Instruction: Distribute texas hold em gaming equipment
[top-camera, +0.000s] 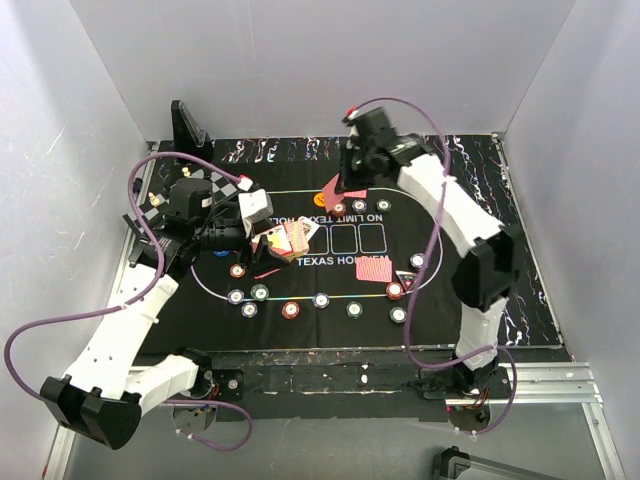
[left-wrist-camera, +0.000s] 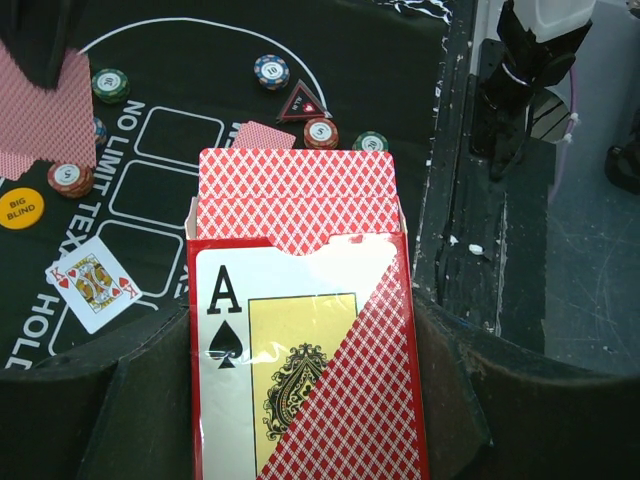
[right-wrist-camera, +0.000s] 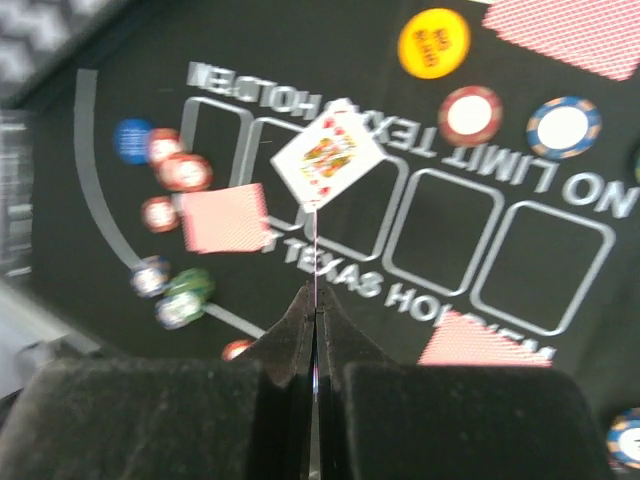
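The left claw (left-wrist-camera: 300, 345) is clamping a card box (left-wrist-camera: 330, 410) by its two long sides. The box, with an ace of spades on its face, is standing open, and a stack of red-backed cards (left-wrist-camera: 295, 200) is sticking out of its top. It is hanging above the left part of the black poker mat (top-camera: 330, 338).

The right claw (right-wrist-camera: 313, 300) is pinching fully closed on a single playing card (left-wrist-camera: 50, 120), which is showing edge-on as a thin line in its own camera. This card is hovering over the far side of the mat, just beside the orange button (top-camera: 325, 197).

A king (left-wrist-camera: 95, 283) is lying face up on the printed boxes in the middle of the mat. One face-down card (top-camera: 373, 270) is lying near the right end of the printed oval, with the dark triangular marker (top-camera: 405, 278) just beside it. Poker chips (top-camera: 290, 310) are sitting spread along the near curve of the oval, each apart from the next, and a few more chips (top-camera: 359, 205) are sitting at the far edge near the button.
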